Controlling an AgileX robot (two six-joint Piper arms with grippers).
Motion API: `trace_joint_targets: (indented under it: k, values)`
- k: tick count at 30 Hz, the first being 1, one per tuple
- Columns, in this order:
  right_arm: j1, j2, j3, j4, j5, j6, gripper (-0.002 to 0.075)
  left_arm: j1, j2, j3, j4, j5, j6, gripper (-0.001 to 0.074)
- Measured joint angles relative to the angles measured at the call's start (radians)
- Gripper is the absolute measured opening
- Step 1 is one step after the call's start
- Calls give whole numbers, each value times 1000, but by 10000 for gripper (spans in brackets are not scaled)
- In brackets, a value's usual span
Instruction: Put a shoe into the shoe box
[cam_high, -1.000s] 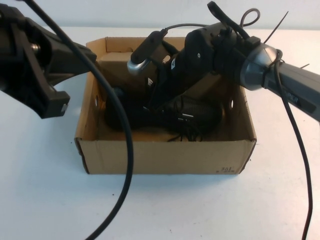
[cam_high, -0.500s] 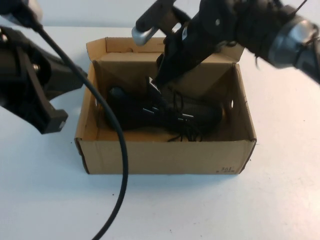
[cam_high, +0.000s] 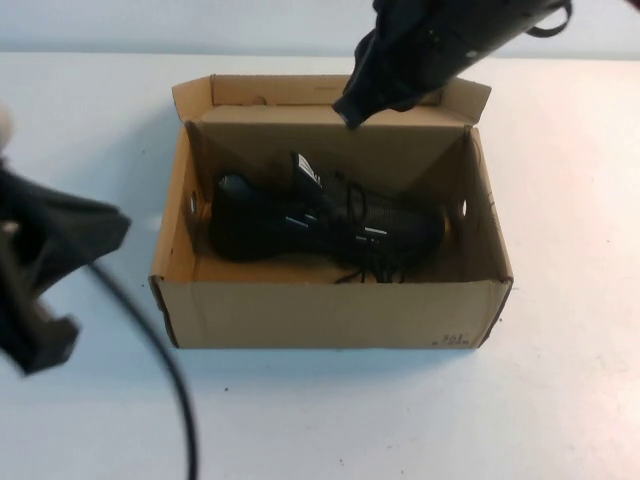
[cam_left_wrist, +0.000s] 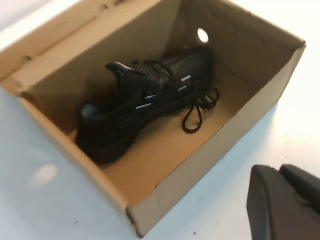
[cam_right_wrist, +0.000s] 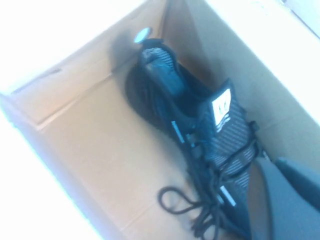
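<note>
The black lace-up shoe (cam_high: 320, 220) lies on its side on the floor of the brown shoe box (cam_high: 330, 315), toe toward the right wall, laces trailing toward the front. My right gripper (cam_high: 348, 112) hangs shut and empty above the box's back wall, clear of the shoe. In the right wrist view the shoe (cam_right_wrist: 200, 130) shows its white tongue label, with the right gripper (cam_right_wrist: 275, 165) above its toe end. My left gripper (cam_high: 45, 340) is shut over the table left of the box. The left wrist view shows the shoe (cam_left_wrist: 140, 107), the box (cam_left_wrist: 165, 180) and the left gripper (cam_left_wrist: 280, 172).
The box's flap lid (cam_high: 330, 92) stands open along its back edge. A black cable (cam_high: 165, 375) from the left arm hangs over the white table (cam_high: 560, 400) in front of the box's left corner.
My right gripper rose up and back out of the box, away from the shoe, and shut. The left arm swung lower and nearer on the left. The shoe stayed put.
</note>
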Motion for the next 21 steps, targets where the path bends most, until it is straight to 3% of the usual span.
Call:
trace_joint_targets:
  k: [7,13,21]
  values:
    - [0,-153,201,18,-44,53,-15,0,-230,83,146,42,-156,-1]
    - [0,-361,485,31,-207,85,-16,0,-439,94,302,103,-322,-1]
    - [0,-700,835,-2,-473,96,-16,0,-574,94,327,112,-399,-1]
